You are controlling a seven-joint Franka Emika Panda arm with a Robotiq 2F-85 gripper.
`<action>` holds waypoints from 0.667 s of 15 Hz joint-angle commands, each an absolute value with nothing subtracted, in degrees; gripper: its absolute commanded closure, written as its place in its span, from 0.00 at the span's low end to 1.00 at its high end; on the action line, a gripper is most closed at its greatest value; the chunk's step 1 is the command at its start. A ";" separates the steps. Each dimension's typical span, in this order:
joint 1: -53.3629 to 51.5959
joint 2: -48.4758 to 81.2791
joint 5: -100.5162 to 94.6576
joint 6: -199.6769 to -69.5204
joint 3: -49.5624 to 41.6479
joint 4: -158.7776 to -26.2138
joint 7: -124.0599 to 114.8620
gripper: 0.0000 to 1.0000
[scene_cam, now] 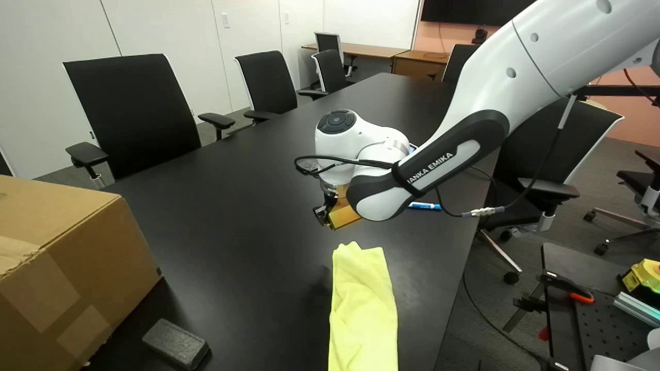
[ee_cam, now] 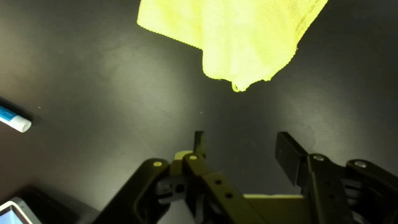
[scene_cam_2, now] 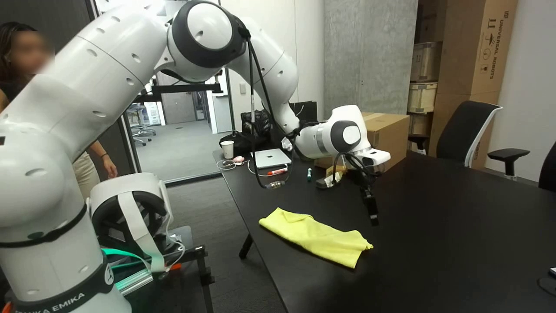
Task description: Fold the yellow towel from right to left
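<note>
The yellow towel (scene_cam: pixel 363 309) lies on the black table as a long, narrow, wrinkled strip. In an exterior view the whole towel (scene_cam_2: pixel 317 234) shows, with a folded-over flap near its far end. In the wrist view one end of the towel (ee_cam: pixel 236 34) shows at the top, with a small bunched tip pointing toward the jaws. My gripper (ee_cam: pixel 242 140) is open, with only table surface between its fingers. In an exterior view the gripper (scene_cam_2: pixel 372 215) hangs above the table beyond the towel's near end, apart from it. The gripper's fingertips are mostly hidden in the other exterior picture.
A cardboard box (scene_cam: pixel 77 268) and a dark eraser-like block (scene_cam: pixel 175 342) stand on the table. A blue marker (scene_cam: pixel 425 206) lies near the arm. A laptop (scene_cam_2: pixel 271 158), a cup (scene_cam_2: pixel 227 149) and two markers (scene_cam_2: pixel 277 171) are at the far end. Chairs (scene_cam: pixel 134 108) line the table (scene_cam: pixel 247 232).
</note>
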State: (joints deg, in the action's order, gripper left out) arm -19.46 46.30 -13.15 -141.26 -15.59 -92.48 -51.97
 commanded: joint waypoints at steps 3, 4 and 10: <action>-19.02 33.78 -15.38 -141.85 -14.50 -107.59 -49.68 0.00; -18.52 31.17 -15.29 -140.77 -13.80 -110.10 -48.27 0.00; -16.00 13.36 -16.31 -135.63 -10.22 -126.28 -41.50 0.01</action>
